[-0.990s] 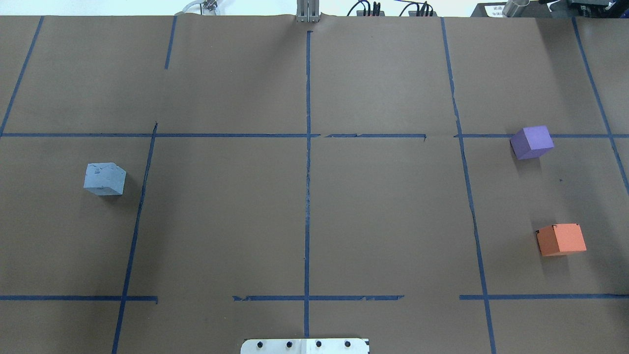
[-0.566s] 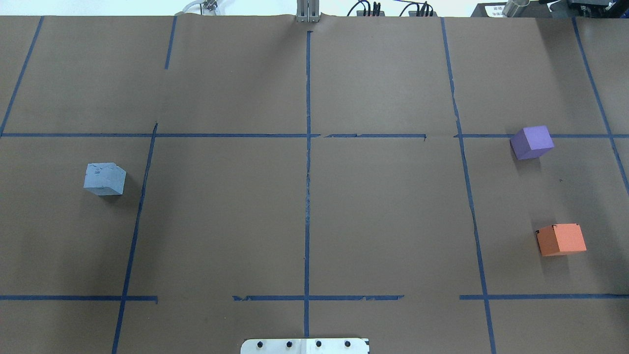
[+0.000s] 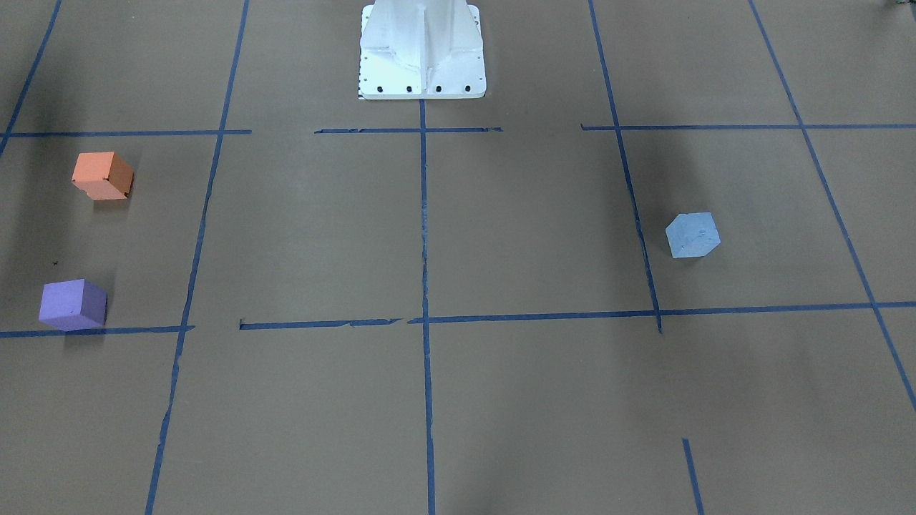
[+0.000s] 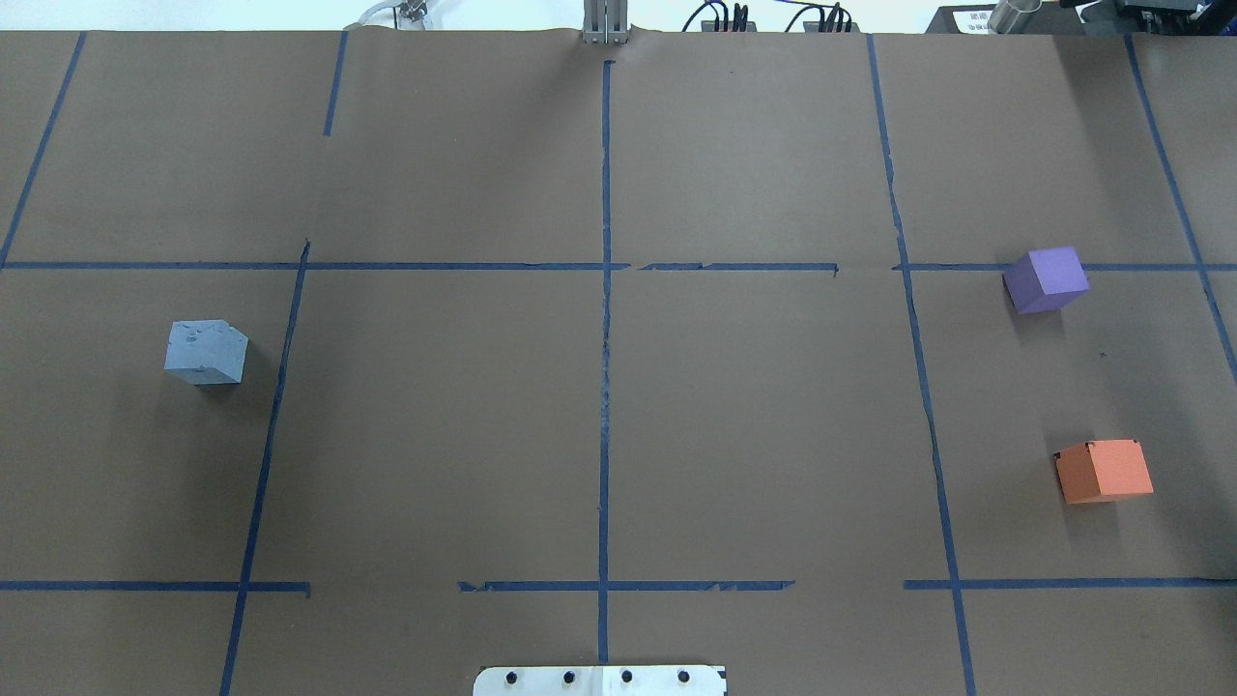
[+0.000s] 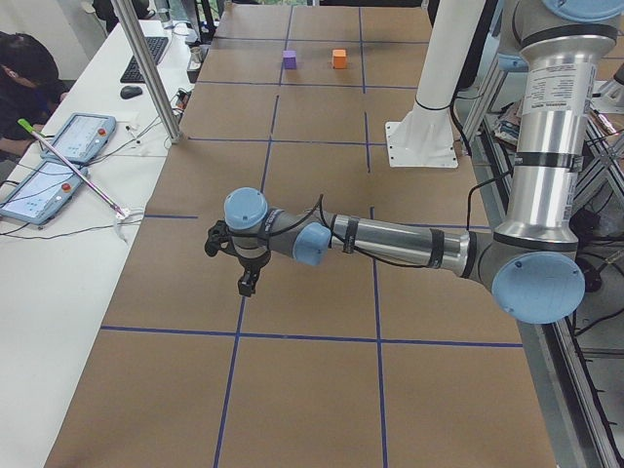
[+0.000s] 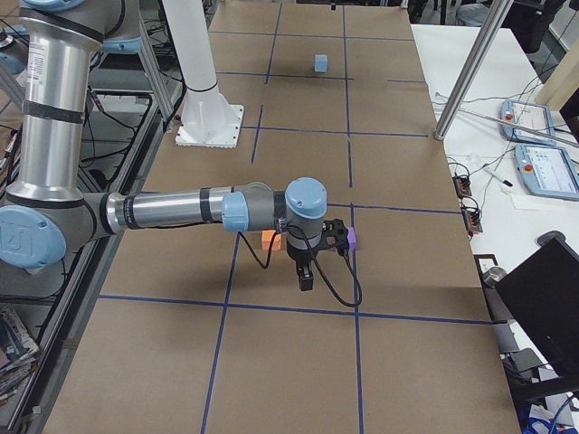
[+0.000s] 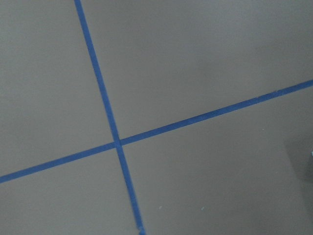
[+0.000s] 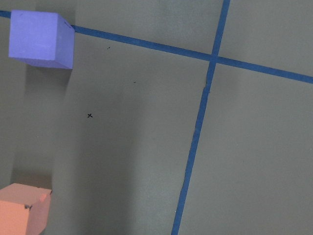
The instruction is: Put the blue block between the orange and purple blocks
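Observation:
The blue block (image 4: pixel 205 352) sits on the brown paper on the table's left side, and shows in the front view (image 3: pixel 692 234). The purple block (image 4: pixel 1046 279) and the orange block (image 4: pixel 1104 471) sit apart on the right side, with bare paper between them. The right wrist view shows the purple block (image 8: pixel 41 39) and the orange block (image 8: pixel 22 208). My left gripper (image 5: pixel 247 285) shows only in the left side view and my right gripper (image 6: pixel 306 278) only in the right side view, off to the side of the orange and purple blocks. I cannot tell whether either is open or shut.
The white robot base plate (image 4: pixel 599 681) sits at the near middle edge. Blue tape lines (image 4: pixel 605 319) cross the paper. A side table with tablets (image 5: pixel 58 156) and a metal post (image 5: pixel 146 68) stands along the operators' side.

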Robot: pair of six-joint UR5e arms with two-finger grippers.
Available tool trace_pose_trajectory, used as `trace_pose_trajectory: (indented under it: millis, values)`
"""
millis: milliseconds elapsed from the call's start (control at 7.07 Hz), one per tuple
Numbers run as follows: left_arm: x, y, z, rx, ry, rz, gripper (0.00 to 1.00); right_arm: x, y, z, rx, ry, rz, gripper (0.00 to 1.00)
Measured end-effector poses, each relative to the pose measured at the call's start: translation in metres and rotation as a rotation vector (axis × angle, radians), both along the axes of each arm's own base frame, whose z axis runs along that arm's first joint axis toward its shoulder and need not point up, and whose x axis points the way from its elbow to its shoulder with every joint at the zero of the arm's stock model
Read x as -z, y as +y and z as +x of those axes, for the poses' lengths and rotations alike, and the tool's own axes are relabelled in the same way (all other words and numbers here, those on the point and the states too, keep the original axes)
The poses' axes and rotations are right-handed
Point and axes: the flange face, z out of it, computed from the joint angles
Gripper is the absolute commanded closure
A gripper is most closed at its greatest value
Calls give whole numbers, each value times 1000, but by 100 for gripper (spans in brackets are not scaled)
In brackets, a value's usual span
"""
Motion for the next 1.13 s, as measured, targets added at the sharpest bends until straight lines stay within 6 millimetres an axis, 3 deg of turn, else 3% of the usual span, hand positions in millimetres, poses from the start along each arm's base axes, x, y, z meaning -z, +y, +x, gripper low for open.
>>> trace_pose_trajectory:
  millis: [283, 566, 1131]
  values:
    - [28, 13, 96, 127, 54, -115, 0, 5, 1, 0, -1, -1, 8, 0]
    - [40, 32, 171, 185, 55, -161, 0, 6, 1, 0, -1, -1, 10, 0]
    - [52, 51, 239, 152, 45, -174, 0, 5, 1, 0, 0, 0, 9, 0]
